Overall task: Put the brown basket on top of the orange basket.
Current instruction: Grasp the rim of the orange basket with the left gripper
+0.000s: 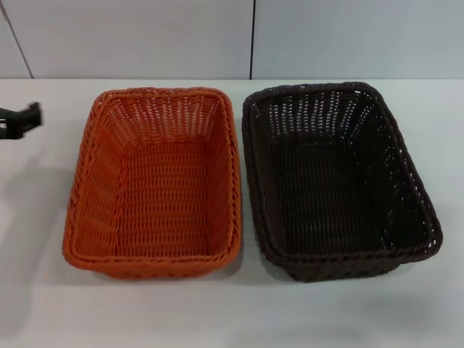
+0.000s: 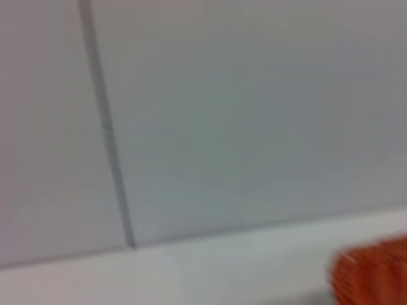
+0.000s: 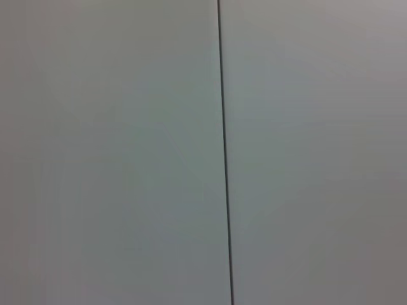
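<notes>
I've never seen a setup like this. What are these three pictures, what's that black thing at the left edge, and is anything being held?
This is a two-armed robot. The wide picture comes from a camera on its head, looking down at a white table. On it sit the orange basket and the brown basket, side by side, both empty. The black piece is the left tool, hanging off to the side and holding nothing. The other two pictures come from wrist cameras; they mostly show the wall. The right tool is out of sight.

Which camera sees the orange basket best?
The head view. It shows the whole orange basket from above, sitting beside the brown basket on the table. The left wrist view catches only a blurry orange corner. The right wrist view shows just the wall, no basket.
</notes>
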You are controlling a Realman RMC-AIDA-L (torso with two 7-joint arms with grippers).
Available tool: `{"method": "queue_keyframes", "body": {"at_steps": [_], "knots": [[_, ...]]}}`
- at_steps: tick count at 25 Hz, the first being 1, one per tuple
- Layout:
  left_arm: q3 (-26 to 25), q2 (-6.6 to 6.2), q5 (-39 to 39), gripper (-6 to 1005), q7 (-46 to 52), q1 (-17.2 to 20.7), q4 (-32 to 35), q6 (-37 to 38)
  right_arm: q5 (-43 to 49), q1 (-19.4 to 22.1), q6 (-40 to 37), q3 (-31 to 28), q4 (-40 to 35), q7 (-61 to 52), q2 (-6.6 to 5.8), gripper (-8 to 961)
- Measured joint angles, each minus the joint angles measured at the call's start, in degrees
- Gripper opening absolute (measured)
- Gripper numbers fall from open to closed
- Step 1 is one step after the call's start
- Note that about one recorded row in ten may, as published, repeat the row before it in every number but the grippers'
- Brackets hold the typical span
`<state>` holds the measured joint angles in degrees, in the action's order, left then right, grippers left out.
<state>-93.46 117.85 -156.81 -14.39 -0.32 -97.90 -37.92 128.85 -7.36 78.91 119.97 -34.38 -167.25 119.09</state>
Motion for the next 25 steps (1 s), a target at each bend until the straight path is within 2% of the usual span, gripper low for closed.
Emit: {"method": "queue_keyframes", "body": {"at_steps": [3, 8, 14, 25], "knots": [[-0.01, 0.18, 0.28, 760, -0.28, -3.69, -2.16, -10.60, -0.32, -0.56, -0.64, 0.00, 0.98, -0.63, -0.02, 830], [1.90, 0.29, -0.60, 759, -0.23, -6.97, -1.28, -15.91, -0.47, -1.01, -0.85, 0.34, 1.64, -1.06, 0.07, 830], [3.26, 0.43, -0.99, 757, 0.22, -9.06, 0.44, -18.82, -0.79, -1.11, -0.87, 0.04, 2.57, -1.11, 0.09, 830], [3.61, 0.39, -3.15, 755, 2.35, -13.61, 7.79, -20.60, -2.30, -0.87, -0.31, 0.37, 3.21, -1.14, -0.01, 829]]}}
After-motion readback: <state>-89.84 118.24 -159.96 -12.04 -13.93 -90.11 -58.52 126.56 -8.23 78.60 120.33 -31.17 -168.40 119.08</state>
